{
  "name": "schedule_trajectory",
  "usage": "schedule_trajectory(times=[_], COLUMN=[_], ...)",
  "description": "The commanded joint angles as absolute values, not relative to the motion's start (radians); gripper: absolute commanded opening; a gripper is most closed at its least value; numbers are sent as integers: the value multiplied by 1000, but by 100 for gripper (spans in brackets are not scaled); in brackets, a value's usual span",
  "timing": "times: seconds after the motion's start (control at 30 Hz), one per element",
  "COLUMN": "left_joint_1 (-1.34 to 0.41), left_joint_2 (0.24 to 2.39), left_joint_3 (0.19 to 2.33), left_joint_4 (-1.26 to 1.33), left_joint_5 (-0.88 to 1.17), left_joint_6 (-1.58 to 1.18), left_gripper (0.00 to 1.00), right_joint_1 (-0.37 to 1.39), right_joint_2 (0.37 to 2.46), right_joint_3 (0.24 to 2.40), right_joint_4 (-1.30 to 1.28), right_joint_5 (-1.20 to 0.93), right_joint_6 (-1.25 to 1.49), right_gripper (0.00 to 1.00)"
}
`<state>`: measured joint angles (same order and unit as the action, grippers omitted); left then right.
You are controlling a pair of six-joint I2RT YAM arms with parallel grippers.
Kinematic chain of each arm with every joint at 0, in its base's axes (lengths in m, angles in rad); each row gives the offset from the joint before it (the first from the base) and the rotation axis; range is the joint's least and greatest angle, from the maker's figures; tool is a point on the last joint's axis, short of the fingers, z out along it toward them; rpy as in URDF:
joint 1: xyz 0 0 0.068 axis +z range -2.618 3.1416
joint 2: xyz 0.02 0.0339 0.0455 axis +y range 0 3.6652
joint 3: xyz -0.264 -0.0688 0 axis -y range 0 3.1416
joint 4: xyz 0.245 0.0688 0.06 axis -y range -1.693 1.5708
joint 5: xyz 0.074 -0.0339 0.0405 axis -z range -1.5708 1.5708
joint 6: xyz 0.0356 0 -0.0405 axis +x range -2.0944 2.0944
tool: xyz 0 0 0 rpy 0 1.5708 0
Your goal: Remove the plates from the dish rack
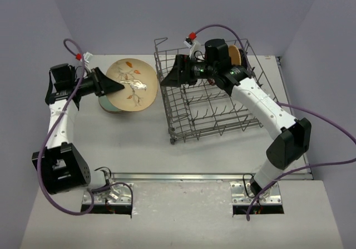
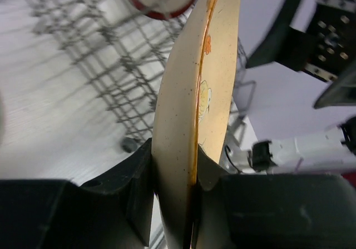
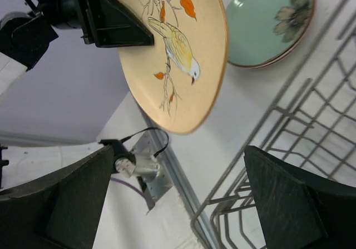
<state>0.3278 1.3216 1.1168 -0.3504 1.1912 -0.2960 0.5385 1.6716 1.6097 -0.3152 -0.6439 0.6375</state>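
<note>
One orange plate (image 1: 234,54) stands upright far-right in my dish rack (image 1: 211,115); left gripper (image 1: 114,86) pinches the cream plate (image 1: 133,85) face-up, right gripper (image 1: 168,76) gapes.

The dish rack (image 1: 214,101) stands on the right half of the table (image 1: 167,154), toward its back edge. At least two plates stand on edge in the rack's far right corner, just behind the right arm's wrist. The right gripper (image 1: 167,78) hangs at the rack's left wall, near its far left corner. Left of the rack, and apart from it, a stack of plates (image 1: 107,108) lies on the table. Over the stack, partly covering it from above, is a tilted plate (image 1: 131,85). Its left rim sits between the fingers of the left gripper (image 1: 114,86), which lies to the plate's left. The tilted plate appears to be clear of the stack, though the overhead view does not settle it.
</note>
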Motion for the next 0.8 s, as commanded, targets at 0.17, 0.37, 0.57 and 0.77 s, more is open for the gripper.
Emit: schedule_trajectory(times=[0.17, 0.37, 0.57, 0.77], left_joint_1=[430, 437, 441, 456], left_joint_2=[1569, 1735, 1858, 1924], left_joint_3=[1281, 1331, 1366, 1391], left_joint_4=[-377, -356, -329, -302], left_joint_5=[962, 945, 937, 932], left_joint_6=[-216, -229, -222, -236], left_gripper=[0, 0, 1, 3], right_joint_1=[455, 448, 443, 443], right_joint_2=[1586, 1572, 1559, 1569], right_joint_3=[1654, 1635, 1632, 1626], right_joint_4=[-302, -304, -304, -300], right_joint_5=[-552, -564, -578, -593], right_joint_6=[639, 633, 630, 638], right_gripper=[99, 99, 99, 99])
